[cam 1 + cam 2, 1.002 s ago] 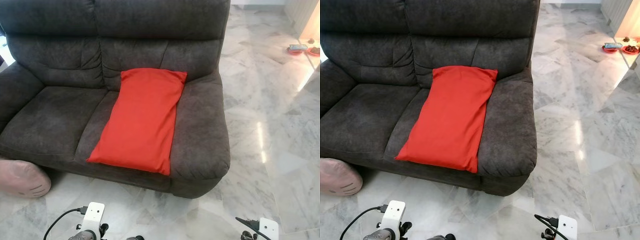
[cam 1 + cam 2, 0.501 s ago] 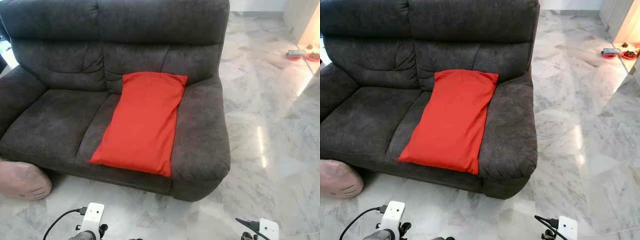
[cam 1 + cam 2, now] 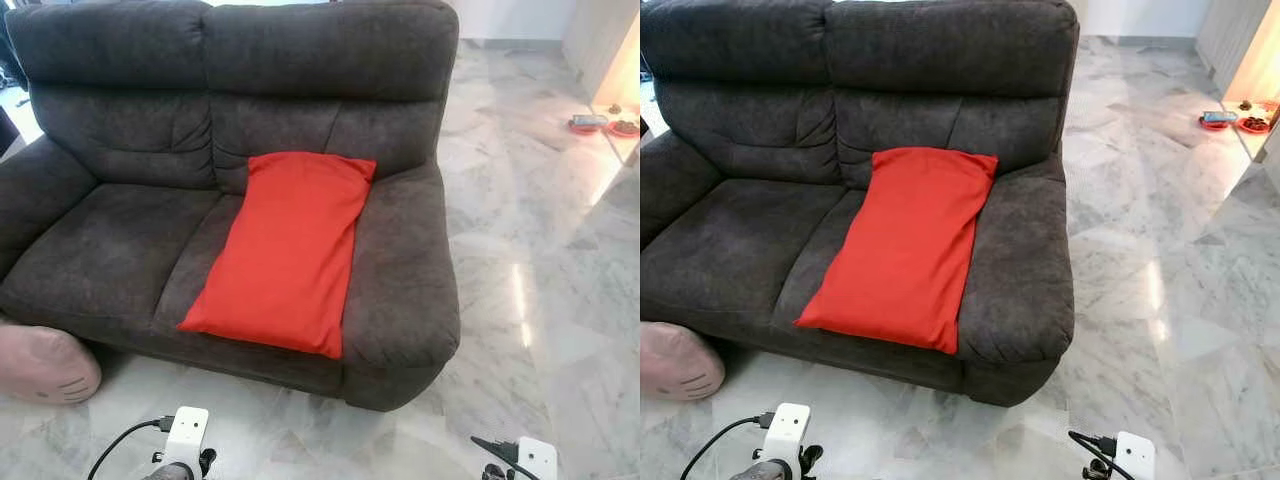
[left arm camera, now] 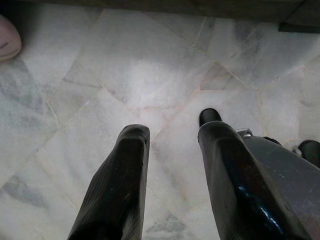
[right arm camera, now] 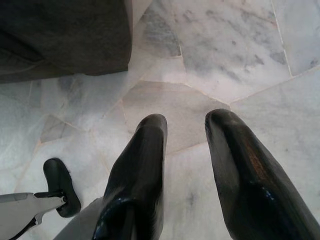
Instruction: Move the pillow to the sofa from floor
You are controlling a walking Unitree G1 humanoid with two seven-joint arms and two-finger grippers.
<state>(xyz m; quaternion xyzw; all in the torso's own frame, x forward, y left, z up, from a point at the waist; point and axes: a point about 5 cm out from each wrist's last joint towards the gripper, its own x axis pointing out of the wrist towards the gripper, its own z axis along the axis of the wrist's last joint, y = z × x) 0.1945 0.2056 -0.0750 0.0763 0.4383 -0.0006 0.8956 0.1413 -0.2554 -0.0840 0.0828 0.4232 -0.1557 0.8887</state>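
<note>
**Head views: red pillow on the sofa, front end overhanging the seat edge**

Left eye view shows the red pillow [image 3: 288, 250] lying flat on the dark grey sofa [image 3: 110, 240], on the right-hand seat cushion against the right armrest. Its long axis runs from the backrest down to the front edge of the seat, slanting a little toward the robot's left as it comes forward. The far short end leans on the backrest; the near short end reaches the seat's front edge, and its lower right corner seems to lap slightly over it.

The main risk, as I judge it, is that overhanging corner: a nudge from the robot's body or a slump of the soft filling could let the pillow slide forward off the seat onto the marble floor [image 3: 520, 300]. A pink cushion-like thing [image 3: 45, 362] lies on the floor by the sofa's front left corner and could be trodden on.

Both arms hang low over the floor. The left pincer [image 4: 172, 150] has its fingers parted and holds nothing; the right pincer [image 5: 187, 145] is likewise parted and empty.
</note>
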